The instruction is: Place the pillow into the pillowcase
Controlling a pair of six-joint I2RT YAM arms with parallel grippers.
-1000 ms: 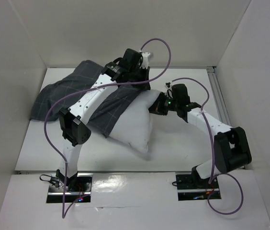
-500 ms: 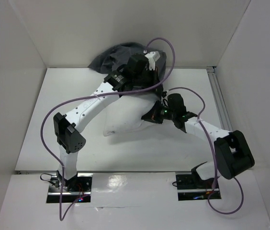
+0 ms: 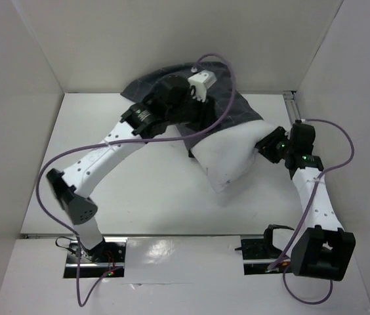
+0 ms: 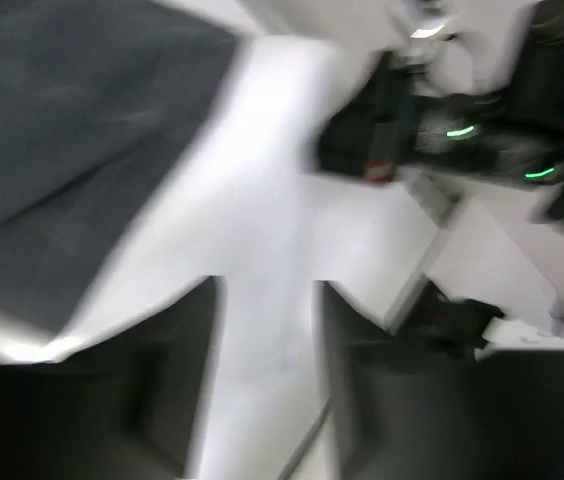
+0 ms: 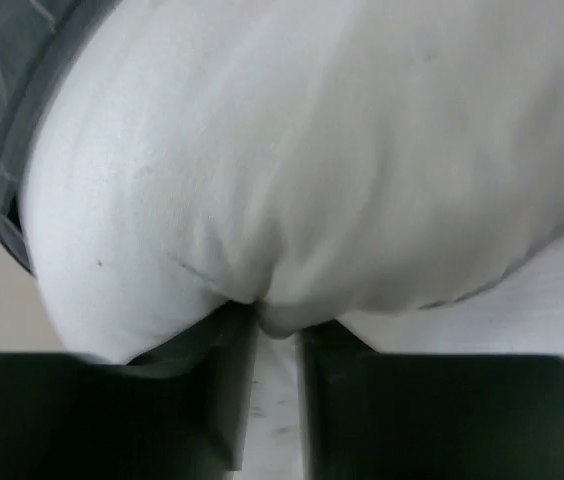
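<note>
Since a second ago the pillowcase has been swept from the left rear of the tabletop into a dark heap along the back wall, and the pillow has slid to the right of centre with it. Seen from above, the left arm stretches diagonally from its base at the near left to the rear middle, its wrist over the bunched charcoal fabric. The right arm rises from the near right, and its dark end meets the pillow's right-hand end. The white pillow lies tilted on the tabletop, one corner pointing toward the near edge and its far edge touching the pillowcase; most of it is bare. In the right wrist view the pillowcase's grey edge runs along the pillow's left side, and whether that end sits inside the case cannot be told. There the right gripper has its fingers a narrow slit apart, with a pucker of pillow fabric gathered right at their tips; whether they pinch it cannot be told. The left wrist view is badly blurred: the left gripper has its fingers wide apart with only a pale surface between them, the dark pillowcase lies at the upper left, and the right arm's dark end shows at the upper right
</note>
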